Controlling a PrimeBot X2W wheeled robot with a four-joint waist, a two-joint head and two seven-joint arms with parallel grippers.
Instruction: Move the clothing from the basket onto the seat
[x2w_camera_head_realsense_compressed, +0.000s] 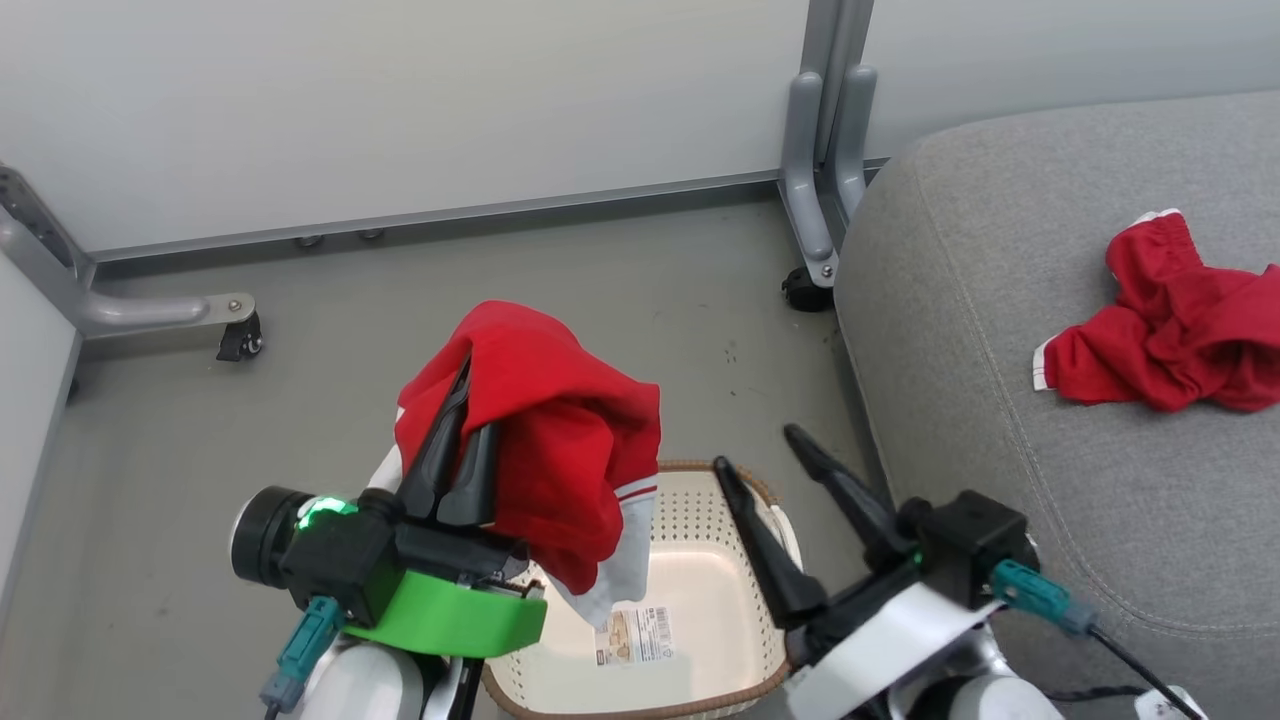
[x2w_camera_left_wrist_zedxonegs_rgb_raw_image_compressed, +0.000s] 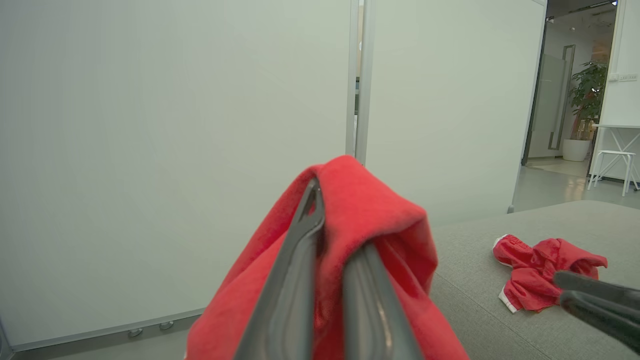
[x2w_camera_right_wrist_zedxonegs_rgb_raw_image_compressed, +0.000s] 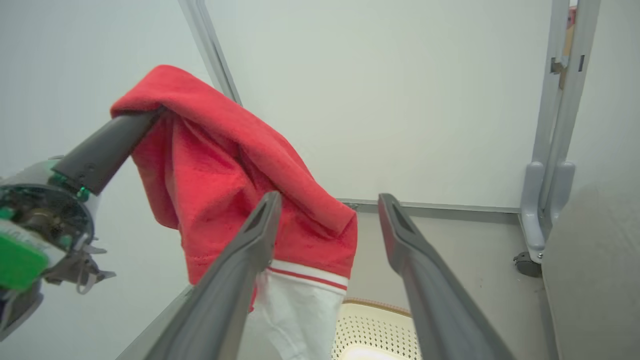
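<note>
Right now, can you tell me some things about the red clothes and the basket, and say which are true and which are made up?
1. The left gripper is shut on a red garment. True.
2. The right gripper is holding clothing too. False: its fingers are spread open with nothing between them.
3. The basket is piled full of clothes. False: the part that shows holds just a label sticker, and the red garment hangs above it.
4. A second red garment lies crumpled on the grey seat. True.
</note>
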